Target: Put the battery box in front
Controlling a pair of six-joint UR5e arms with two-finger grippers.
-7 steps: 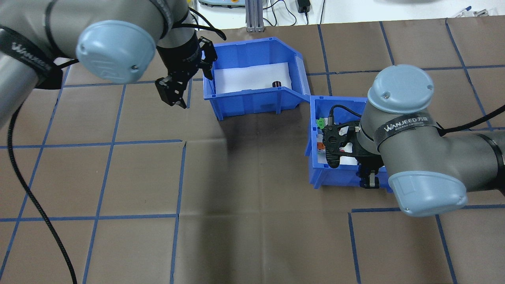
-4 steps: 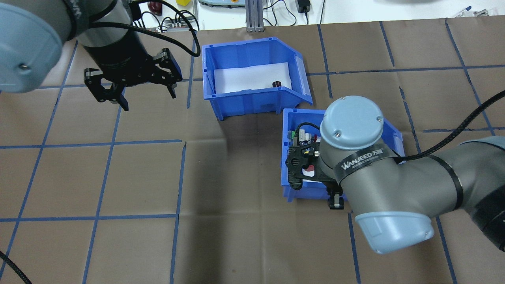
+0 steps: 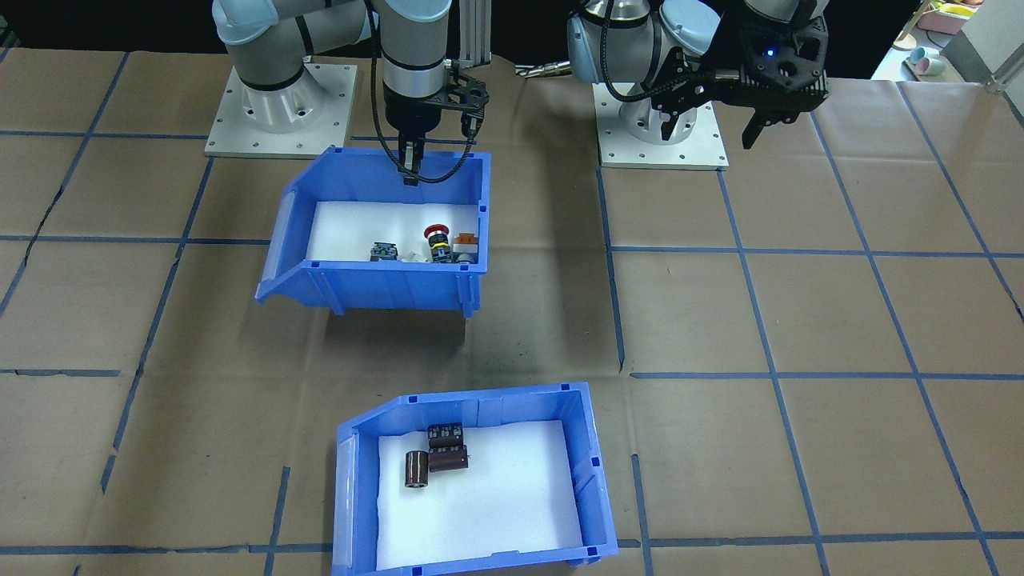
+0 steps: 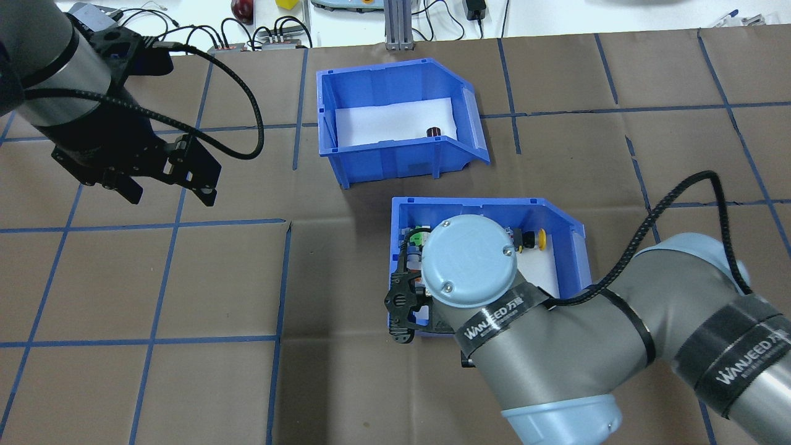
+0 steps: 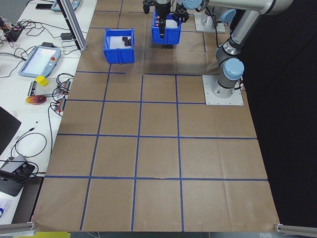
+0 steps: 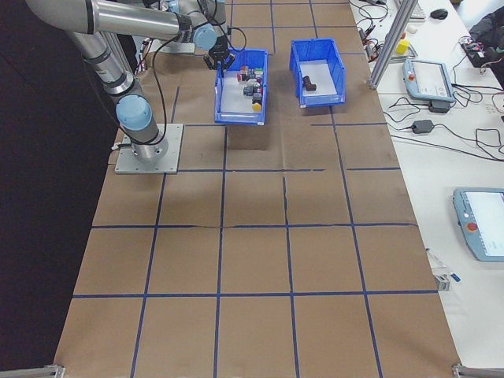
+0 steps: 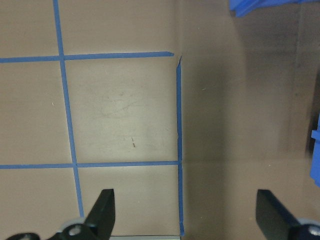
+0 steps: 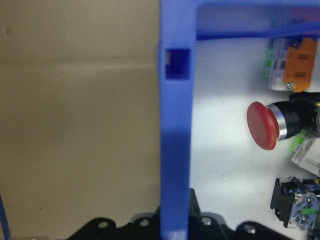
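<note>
Right claw [image 3: 409, 164]: clamped on the switch bin [image 3: 376, 282] rear wall.
Left claw [image 4: 165, 188]: spread wide, nothing held.
Risk: the battery box [image 3: 472, 480] could be struck if the switch bin is swung.

Open table [image 4: 185, 278] left of switch bin [image 4: 395, 272]

Two blue bins on the table: the battery box [image 3: 472, 480] on the far side from the robot, and the switch bin [image 3: 376, 240] nearer its base. Inside the battery box, three dark cylindrical cells [image 3: 436, 456], clustered toward one end of the white liner. In the switch bin, a small heap of parts; a red mushroom push-button [image 8: 264, 125] and a yellow-capped button [image 4: 536, 240] stand out, though the full count there can't be made out. Two robot arms, each with one gripper: the left gripper [image 4: 165, 185] and the right gripper [image 3: 410, 160].
</note>
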